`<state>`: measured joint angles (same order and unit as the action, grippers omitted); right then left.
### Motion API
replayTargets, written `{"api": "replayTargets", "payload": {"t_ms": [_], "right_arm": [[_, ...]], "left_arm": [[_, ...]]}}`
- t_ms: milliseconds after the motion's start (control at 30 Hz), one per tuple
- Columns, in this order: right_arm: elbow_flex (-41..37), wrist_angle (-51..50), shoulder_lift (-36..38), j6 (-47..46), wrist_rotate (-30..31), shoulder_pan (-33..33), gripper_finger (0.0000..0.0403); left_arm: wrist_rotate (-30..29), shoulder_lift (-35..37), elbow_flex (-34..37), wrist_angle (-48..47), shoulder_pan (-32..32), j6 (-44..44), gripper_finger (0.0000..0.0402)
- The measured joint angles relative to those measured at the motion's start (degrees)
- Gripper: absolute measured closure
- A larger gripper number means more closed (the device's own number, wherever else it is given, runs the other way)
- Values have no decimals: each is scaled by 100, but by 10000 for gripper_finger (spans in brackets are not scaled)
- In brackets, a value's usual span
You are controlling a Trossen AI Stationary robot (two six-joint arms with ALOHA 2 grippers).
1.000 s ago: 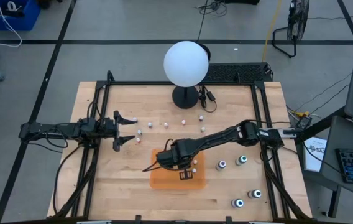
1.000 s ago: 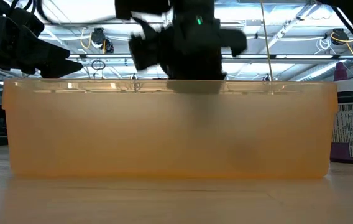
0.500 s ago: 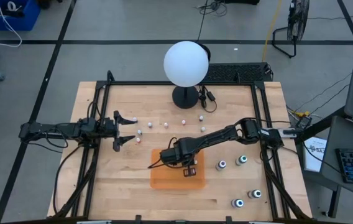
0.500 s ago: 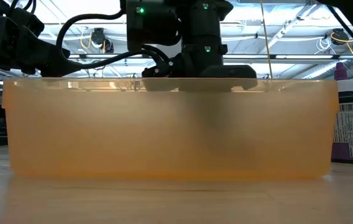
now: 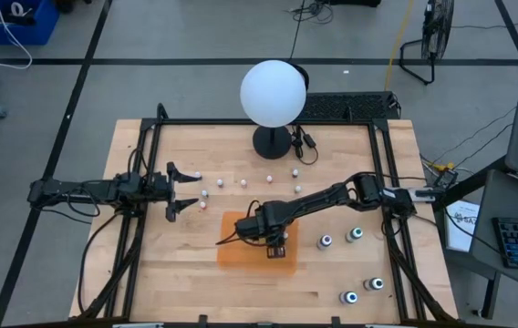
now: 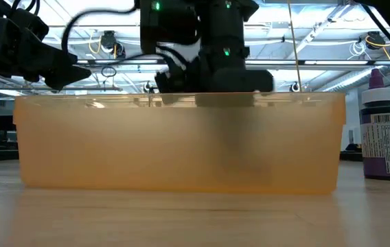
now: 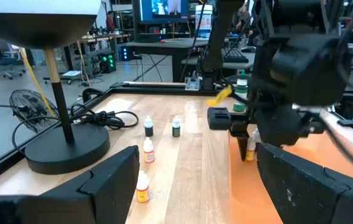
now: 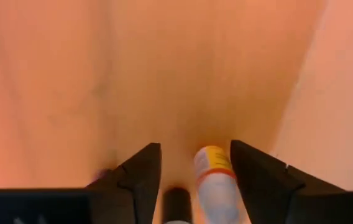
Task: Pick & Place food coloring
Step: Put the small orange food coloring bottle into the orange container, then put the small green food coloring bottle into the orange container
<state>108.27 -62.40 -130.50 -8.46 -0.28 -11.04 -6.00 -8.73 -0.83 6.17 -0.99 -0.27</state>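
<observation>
Since the earlier frames the right tool (image 5: 275, 251) is sitting lower inside the orange tray (image 5: 232, 260), and the tray itself is looking nudged slightly toward the left arm. Its fingers (image 8: 140, 174) are now parting, standing roughly half wide with a small whitish bottle (image 8: 215, 177) between them, leaning against one finger; probably released, though from the wrist view alone I cannot tell if it is fully free.

Left tool (image 5: 183, 190) is waiting wide open over the worktop (image 5: 186, 273), near the left rail, holding nothing.

Remaining food coloring: small whitish bottles (image 5: 243, 182) are standing scattered between the lamp base (image 5: 272, 142) and the tray; four larger dark bottles (image 5: 326, 241) are standing on the right side of the worktop, apart from the tray.

To do this step well: be finishing the opening before lifting, then be rising straight up so neither finger is dragging the bottle or shoving the tray again. Keep clear of the tray wall on the way out.
</observation>
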Motion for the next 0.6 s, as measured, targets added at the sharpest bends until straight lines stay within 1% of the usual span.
{"api": "replayTargets", "payload": {"t_ms": [267,367,467,600], "right_arm": [[9,137,601,-199,12,-29,224],[11,-35,913,-193,69,-27,224],[11,-413,1294,-181,546,24,223],[-207,-791,1971,-351,1698,162,223]], "left_arm": [[0,0,-1,3,0,0,78],[0,0,-1,4,0,0,78],[0,0,-1,-2,0,0,78],[0,0,-1,-8,0,0,78]]}}
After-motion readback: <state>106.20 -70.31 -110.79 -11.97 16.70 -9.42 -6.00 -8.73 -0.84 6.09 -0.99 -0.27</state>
